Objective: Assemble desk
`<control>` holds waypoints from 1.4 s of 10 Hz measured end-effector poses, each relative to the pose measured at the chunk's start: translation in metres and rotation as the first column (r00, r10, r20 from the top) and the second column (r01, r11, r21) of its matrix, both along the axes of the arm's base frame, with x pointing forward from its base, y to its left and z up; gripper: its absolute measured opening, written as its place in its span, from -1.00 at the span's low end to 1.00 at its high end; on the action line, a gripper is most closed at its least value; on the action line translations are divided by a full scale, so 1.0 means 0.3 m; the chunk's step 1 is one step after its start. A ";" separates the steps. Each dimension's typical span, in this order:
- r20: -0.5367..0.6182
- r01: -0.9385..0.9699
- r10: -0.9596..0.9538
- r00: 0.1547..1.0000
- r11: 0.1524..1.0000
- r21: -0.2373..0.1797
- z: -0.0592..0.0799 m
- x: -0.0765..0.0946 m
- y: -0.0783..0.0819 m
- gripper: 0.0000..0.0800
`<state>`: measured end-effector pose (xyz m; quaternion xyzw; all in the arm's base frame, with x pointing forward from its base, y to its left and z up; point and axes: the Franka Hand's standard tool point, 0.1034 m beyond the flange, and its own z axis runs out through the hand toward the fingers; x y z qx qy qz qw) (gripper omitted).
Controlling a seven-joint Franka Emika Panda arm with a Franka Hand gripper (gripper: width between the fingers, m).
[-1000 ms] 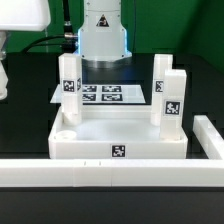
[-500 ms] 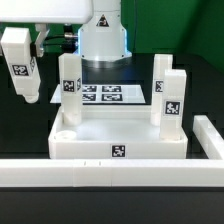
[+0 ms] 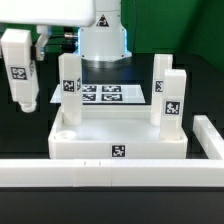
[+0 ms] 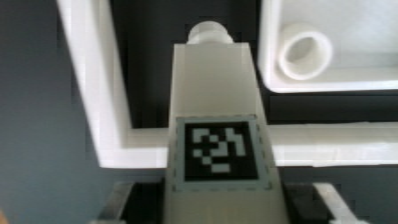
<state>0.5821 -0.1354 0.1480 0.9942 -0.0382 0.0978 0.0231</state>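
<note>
Since half a second ago we see the held leg carried a little further along at the exterior view's left, while everything on the table has stayed put. This white square leg hangs roughly upright in the air, its black-and-white tag facing the camera, beside the tabletop and apart from it. In the wrist view the same leg runs away from the camera, tag nearest, rounded peg at its far end (pointing down toward the table). The gripper is partly closed around it, a dark finger on each side of its tagged end.

The tabletop lies rim upward in the middle of the table, with one open round corner socket showing in the wrist view. Three legs stand upright in its corners: one at the exterior view's left, two at its right.

Behind the tabletop lies the marker board, before the robot's base. A long white bar spans the foreground.
</note>
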 end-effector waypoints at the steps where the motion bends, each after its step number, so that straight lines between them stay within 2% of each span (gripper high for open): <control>1: 0.008 -0.005 0.004 1.000 1.000 0.006 0.003 0.021 0.035 -0.27; 2: 0.010 0.006 -0.006 1.000 1.000 0.014 0.001 0.030 0.061 -0.27; 6: 0.009 0.004 -0.004 1.000 1.000 0.018 -0.004 0.025 0.052 -0.27; 7: 0.018 0.033 -0.035 0.999 0.997 0.065 -0.013 0.016 0.046 -0.27; 8: 0.023 0.048 -0.050 0.998 0.994 0.099 -0.016 0.019 0.069 -0.27; 9: 0.030 0.045 -0.048 0.998 0.993 0.110 -0.012 0.025 0.088 -0.27; 11: 0.038 0.041 -0.046 0.998 0.993 0.112 -0.008 0.036 0.113 -0.27; 14: 0.050 0.042 -0.047 0.998 0.994 0.099 -0.012 0.034 0.101 -0.27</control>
